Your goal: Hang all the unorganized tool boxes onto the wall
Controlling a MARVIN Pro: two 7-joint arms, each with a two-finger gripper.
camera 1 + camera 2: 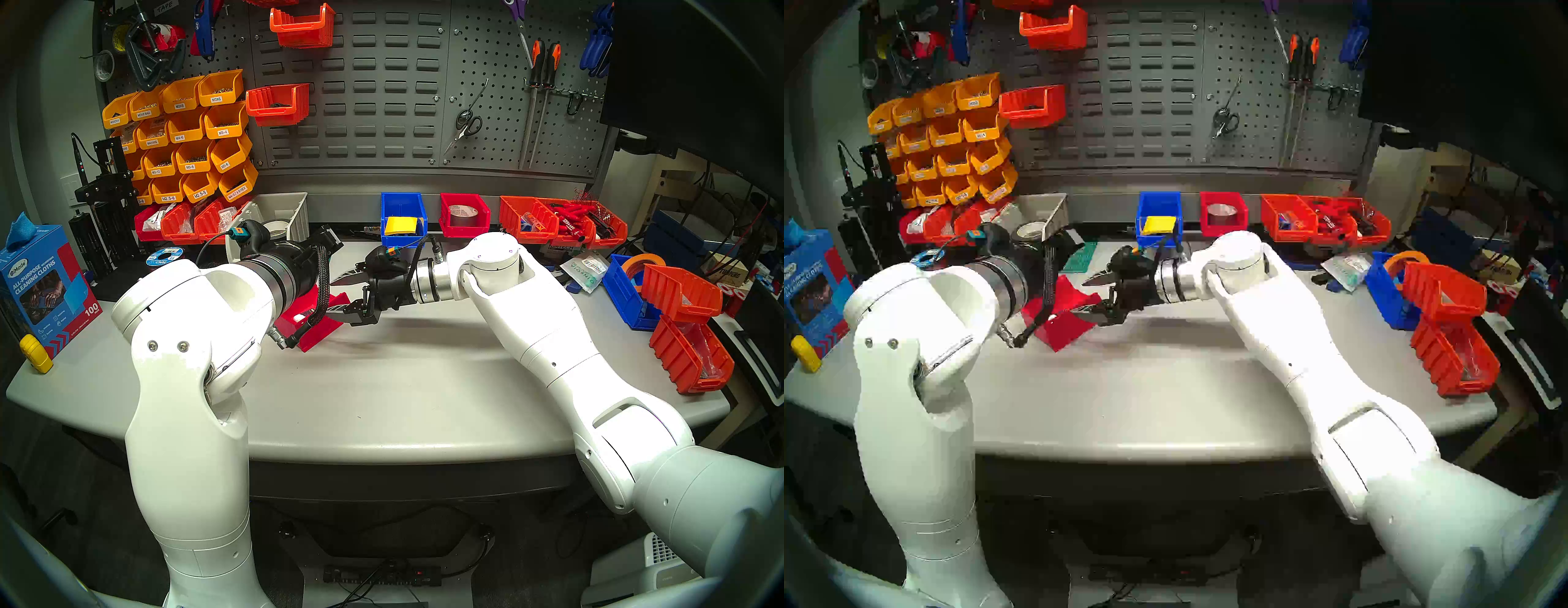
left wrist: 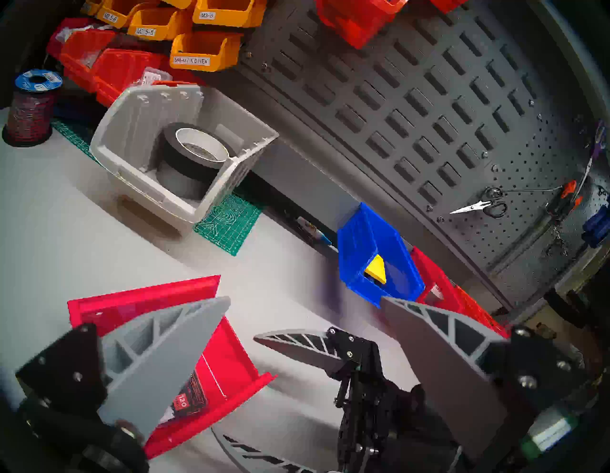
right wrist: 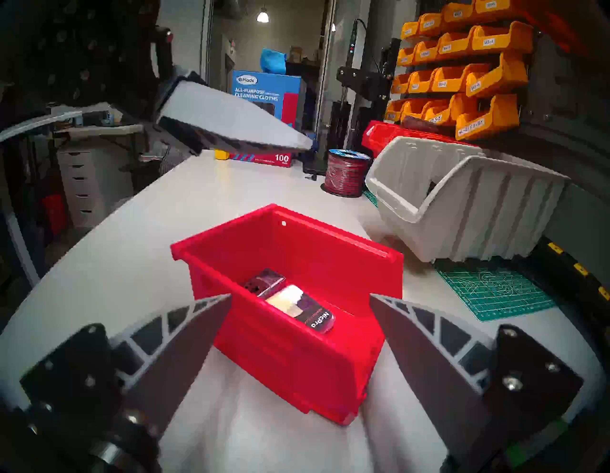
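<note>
One crimson red tool box lies on the table mid-left, holding a small packet; it also shows in the head view. My right gripper is open, its fingers either side of the box's near end, not gripping. My left gripper is open just above the same box, one finger over it; the head views hide its fingers behind the wrist. The blue tool box and second red tool box stand at the foot of the wall.
A grey bin with tape rolls sits on a green mat behind the box. A wire spool stands left. Orange-red bins and a blue one pile up right. Yellow bins and orange-red bins hang on the wall.
</note>
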